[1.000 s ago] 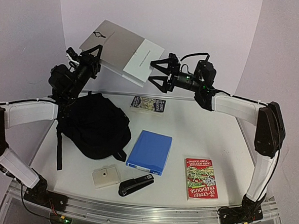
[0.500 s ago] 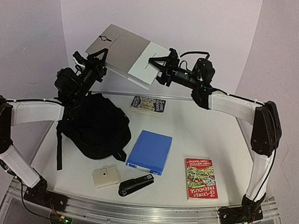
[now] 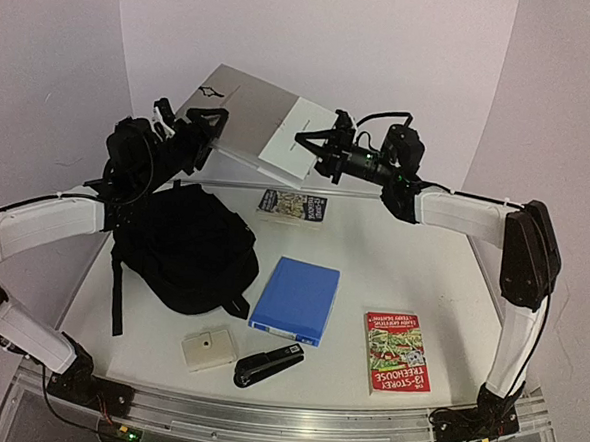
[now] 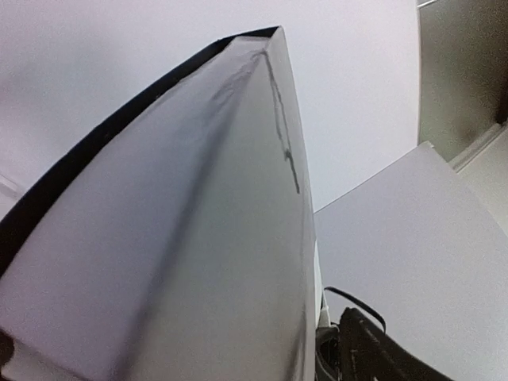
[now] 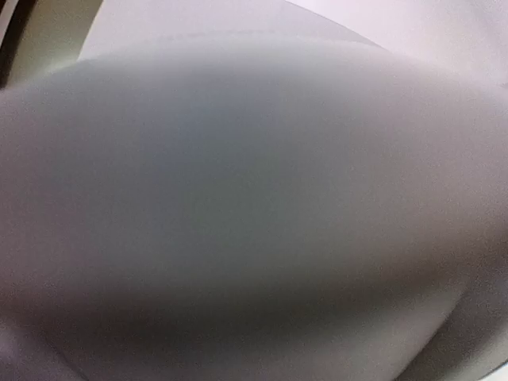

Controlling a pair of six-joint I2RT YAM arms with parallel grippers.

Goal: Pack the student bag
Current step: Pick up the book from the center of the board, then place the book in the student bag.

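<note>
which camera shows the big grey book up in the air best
Top external: the whole grey book shows, up in the air. Left wrist gives only a steep close-up of one cover; right wrist is just a grey blur.

Airborne grey book (image 3: 243, 113) blocks the back-left space above the student bag (image 3: 188, 245); bare desk (image 3: 413, 258) right of blue binder (image 3: 295, 299) leaves 1 open lane.

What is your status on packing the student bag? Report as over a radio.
Left gripper and right gripper both at the grey book, held aloft; grips unclear. Student bag lying below, left side. Nothing on the bag.
</note>
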